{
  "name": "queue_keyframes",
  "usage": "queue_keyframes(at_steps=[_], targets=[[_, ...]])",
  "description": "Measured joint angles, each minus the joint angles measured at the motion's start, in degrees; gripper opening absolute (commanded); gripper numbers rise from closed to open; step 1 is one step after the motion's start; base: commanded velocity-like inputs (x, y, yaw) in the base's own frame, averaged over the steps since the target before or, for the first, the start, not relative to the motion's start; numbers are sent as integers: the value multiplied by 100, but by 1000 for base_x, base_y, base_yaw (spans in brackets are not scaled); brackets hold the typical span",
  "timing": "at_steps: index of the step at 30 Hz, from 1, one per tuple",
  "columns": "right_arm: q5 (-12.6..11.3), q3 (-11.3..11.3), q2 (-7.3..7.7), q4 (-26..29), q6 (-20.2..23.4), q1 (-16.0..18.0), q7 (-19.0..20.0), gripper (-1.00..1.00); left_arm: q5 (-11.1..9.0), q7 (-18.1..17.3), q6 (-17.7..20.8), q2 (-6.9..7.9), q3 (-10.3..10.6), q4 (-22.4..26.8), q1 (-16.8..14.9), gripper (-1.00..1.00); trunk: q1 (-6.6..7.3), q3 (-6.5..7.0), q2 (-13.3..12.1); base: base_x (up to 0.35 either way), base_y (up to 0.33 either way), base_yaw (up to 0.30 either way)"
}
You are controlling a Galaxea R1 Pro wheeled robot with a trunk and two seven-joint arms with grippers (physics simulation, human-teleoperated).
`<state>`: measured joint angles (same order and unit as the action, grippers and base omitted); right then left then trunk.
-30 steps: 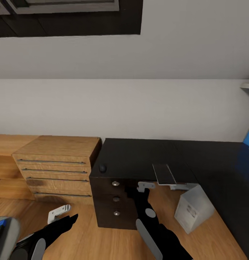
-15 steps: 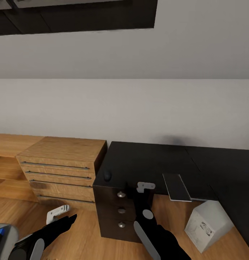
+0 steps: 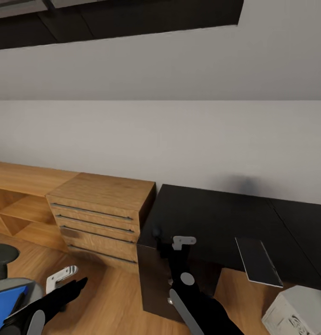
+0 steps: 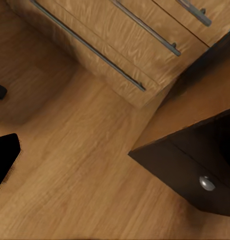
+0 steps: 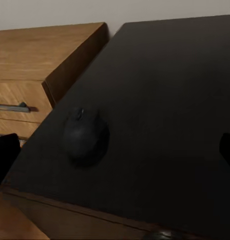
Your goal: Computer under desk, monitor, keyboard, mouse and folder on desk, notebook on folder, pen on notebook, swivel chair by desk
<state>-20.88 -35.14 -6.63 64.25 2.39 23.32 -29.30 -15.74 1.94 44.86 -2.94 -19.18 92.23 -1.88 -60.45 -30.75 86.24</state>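
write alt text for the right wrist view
A small black mouse sits near the corner of a black desk, close to its front edge. A light wooden drawer cabinet stands against the desk's side, with a pale wall behind.

Black surface (image 3: 211, 218), black mouse (image 5: 83, 134); bright blue folder (image 3: 9, 300); white computer (image 3: 300, 311); light wood-grain cabinet (image 3: 102, 204) with grey handles.

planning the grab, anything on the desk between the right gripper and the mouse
No: in the right wrist view, only bare black desk top lies before the mouse.
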Motion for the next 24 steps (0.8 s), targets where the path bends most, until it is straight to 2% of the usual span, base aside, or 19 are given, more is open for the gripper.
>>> queue_keyframes(at_steps=[4,7,9,12,24], targets=[[0,-12,0,0,0,0,0,100,1,13,0,-5,-11,0,-1,100,0,-15,0,307,0,265],[144,-17,3,-2,7,0,7,100,2,26,0,-16,-7,-1,0,100,-2,-25,0,142,0,180],[288,-20,7,-15,11,0,14,100,2,28,0,-23,-1,-1,0,100,-3,-28,0,37,0,49],[383,-21,12,-28,13,0,16,100,2,28,0,-25,2,-1,0,100,-3,-30,0,19,0,25],[483,-3,0,-168,24,8,51,100,2,27,-13,-40,50,0,0,100,-3,-31,0,3,0,4]])
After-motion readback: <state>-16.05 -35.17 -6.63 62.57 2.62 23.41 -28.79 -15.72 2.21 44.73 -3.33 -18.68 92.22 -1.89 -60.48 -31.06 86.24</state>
